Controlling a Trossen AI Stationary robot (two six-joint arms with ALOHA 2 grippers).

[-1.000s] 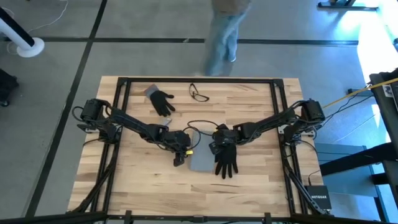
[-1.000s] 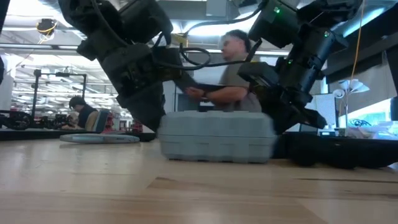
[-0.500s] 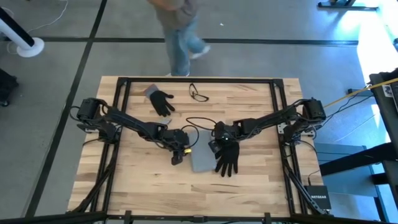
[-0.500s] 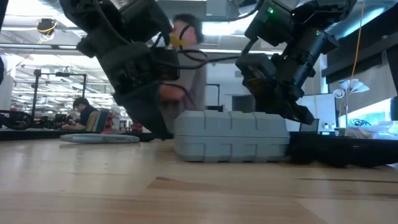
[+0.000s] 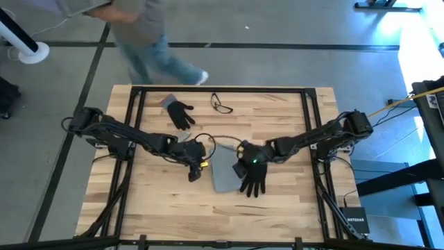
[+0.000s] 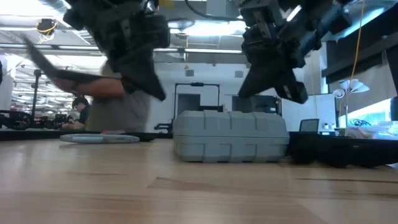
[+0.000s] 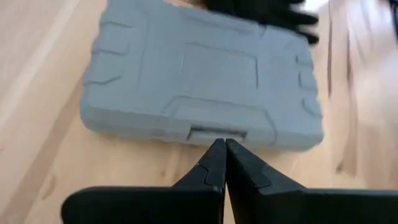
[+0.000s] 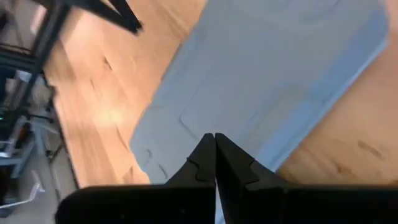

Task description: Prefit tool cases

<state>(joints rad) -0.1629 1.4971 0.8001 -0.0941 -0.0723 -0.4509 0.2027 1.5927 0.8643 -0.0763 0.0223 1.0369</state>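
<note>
**One case closed on the table, both grippers clenched and empty**

We are seeing a single blue-grey tool case (image 5: 223, 173) lying flat and shut on the wooden table (image 5: 277, 208), near its middle. A black glove (image 5: 252, 178) is lying against the case's right edge, a second black glove (image 5: 181, 113) sits well apart toward the far side, and a pair of glasses (image 5: 222, 105) lies near it.

We are judging the task as early or mid-way: the lid is down, no tool recesses are showing, and nothing is being fitted yet. Opening the case looks like what remains.

The left gripper (image 7: 219, 163) is hovering just beside the case's latch edge, fingers pressed together, holding nothing. The right gripper (image 8: 214, 155) is hanging over the case's lid from the opposite side, fingers likewise clamped on nothing. In the low view both are riding above the case; we cannot tell whether either tip is touching it.

A person (image 5: 132, 28) is walking past beyond the table's far edge.
</note>
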